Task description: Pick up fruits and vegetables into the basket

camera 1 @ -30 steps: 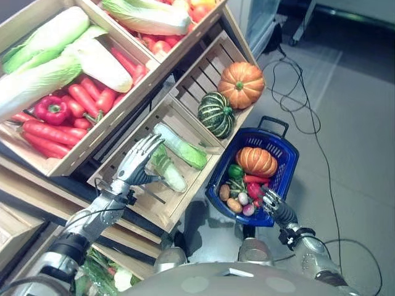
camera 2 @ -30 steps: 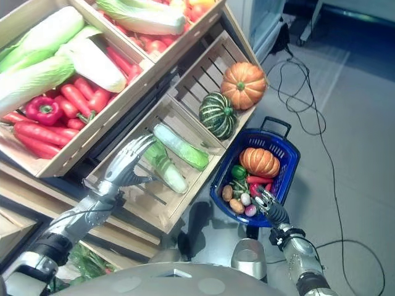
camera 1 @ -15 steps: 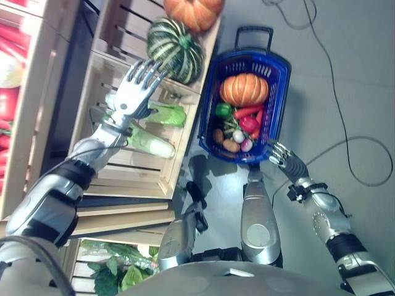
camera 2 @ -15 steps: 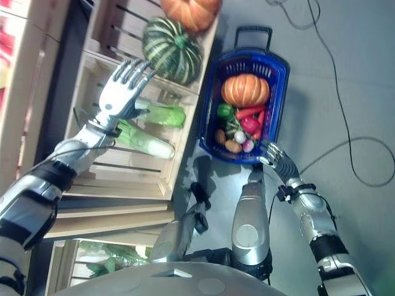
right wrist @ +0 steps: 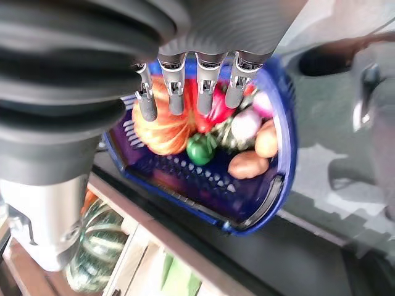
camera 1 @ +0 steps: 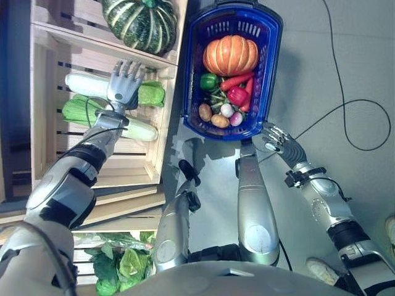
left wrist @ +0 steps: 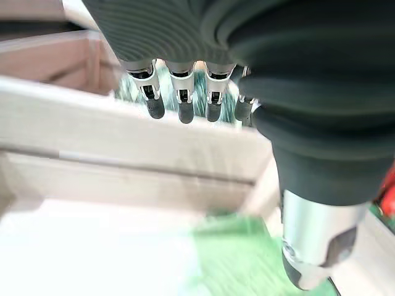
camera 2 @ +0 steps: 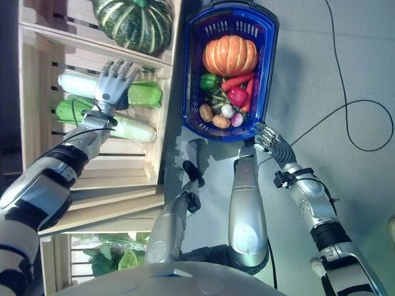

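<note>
Your left hand [camera 1: 123, 86], fingers straight and holding nothing, hovers over the cabbages [camera 1: 148, 94] in the wooden crate [camera 1: 43, 117]. The blue basket [camera 1: 271, 74] sits at three o'clock; your relaxed right hand [camera 1: 276, 138] waits beside it. Lower squarely, then curl around one cabbage.

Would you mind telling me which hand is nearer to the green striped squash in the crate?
The left hand. It hovers, fingers open, over the pale cabbages just below the green striped squash. The right hand is farther off, by the blue basket.
</note>
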Tool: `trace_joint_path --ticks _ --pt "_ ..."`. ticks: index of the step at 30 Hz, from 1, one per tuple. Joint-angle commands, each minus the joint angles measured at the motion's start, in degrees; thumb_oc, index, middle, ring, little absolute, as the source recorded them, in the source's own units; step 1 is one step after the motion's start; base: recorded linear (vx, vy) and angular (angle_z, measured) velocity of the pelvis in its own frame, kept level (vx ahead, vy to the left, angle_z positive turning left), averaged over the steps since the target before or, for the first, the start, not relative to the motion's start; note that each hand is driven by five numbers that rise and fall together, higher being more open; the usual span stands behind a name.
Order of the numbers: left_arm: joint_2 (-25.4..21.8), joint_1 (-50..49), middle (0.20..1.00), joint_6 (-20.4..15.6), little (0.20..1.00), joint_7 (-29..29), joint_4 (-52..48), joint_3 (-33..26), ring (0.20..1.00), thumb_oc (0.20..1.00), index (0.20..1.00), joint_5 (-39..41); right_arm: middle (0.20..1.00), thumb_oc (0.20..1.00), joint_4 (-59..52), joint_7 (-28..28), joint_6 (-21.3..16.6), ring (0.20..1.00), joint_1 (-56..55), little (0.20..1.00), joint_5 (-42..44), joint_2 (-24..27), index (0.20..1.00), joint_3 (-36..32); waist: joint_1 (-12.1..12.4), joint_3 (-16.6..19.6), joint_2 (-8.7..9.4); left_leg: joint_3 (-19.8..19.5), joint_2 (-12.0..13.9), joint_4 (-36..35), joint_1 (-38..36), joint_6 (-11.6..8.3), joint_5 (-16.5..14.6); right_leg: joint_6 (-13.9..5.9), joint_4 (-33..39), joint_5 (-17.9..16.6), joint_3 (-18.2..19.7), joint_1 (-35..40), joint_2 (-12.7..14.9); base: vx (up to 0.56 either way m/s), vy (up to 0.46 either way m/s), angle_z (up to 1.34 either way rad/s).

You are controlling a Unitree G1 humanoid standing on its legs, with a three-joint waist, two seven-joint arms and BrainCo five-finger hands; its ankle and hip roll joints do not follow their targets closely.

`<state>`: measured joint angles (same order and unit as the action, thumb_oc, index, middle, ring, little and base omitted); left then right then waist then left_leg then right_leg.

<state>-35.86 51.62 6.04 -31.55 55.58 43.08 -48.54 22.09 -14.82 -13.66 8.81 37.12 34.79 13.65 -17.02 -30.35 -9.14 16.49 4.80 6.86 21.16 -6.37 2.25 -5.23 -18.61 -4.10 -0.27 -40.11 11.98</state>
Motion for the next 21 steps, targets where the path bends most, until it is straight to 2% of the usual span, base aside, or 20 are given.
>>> trace_joint_path --ticks 1,9,13,21 --pt "-3.23 0.97 1.000 3.62 1.000 1.71 4.07 -1.08 1.000 1.000 1.000 5.44 1.000 1.000 -4.98 0.67 -1.43 1.000 -1.52 1.000 1.30 -1.18 1.000 1.13 -1.18 0.56 3.58 -1.06 0.92 12.91 9.87 0.41 -5.03 -1.27 -7.65 9.02 0.21 -1.13 -2.11 0.07 0.001 -0.04" --pt "-3.13 -3.17 1.000 6.90 1.000 -1.29 5.51 -3.32 1.000 1.000 1.000 1.31 1.000 1.000 -5.91 1.30 -2.00 1.000 -2.27 1.000 0.76 -1.01 1.000 -0.14 -0.62 0.56 3.85 -0.99 1.06 15.14 13.10 0.27 -5.52 -1.30 -8.45 8.77 0.22 -3.72 -1.78 0.01 0.002 0.00" --pt "-3.48 -2.69 1.000 10.90 1.000 -1.85 6.80 -3.19 1.000 1.000 1.000 -1.17 1.000 1.000 -6.39 2.42 -2.73 1.000 -1.31 1.000 0.58 -0.71 1.000 0.13 -0.29 0.56 3.97 -0.89 1.11 16.07 15.65 0.17 -5.34 -1.23 -8.81 8.38 0.04 -5.84 -1.62 -0.03 0.010 0.07" --pt "-4.53 -0.48 1.000 18.93 1.000 2.10 9.17 -1.30 1.000 1.000 1.000 -2.54 1.000 1.000 -7.82 4.50 -3.63 1.000 -0.17 1.000 0.40 0.30 1.000 0.60 -0.37 0.56 4.30 -1.09 1.09 18.75 20.24 0.34 -5.96 -1.09 -10.13 8.04 0.73 -10.12 -1.99 0.00 0.010 0.00"
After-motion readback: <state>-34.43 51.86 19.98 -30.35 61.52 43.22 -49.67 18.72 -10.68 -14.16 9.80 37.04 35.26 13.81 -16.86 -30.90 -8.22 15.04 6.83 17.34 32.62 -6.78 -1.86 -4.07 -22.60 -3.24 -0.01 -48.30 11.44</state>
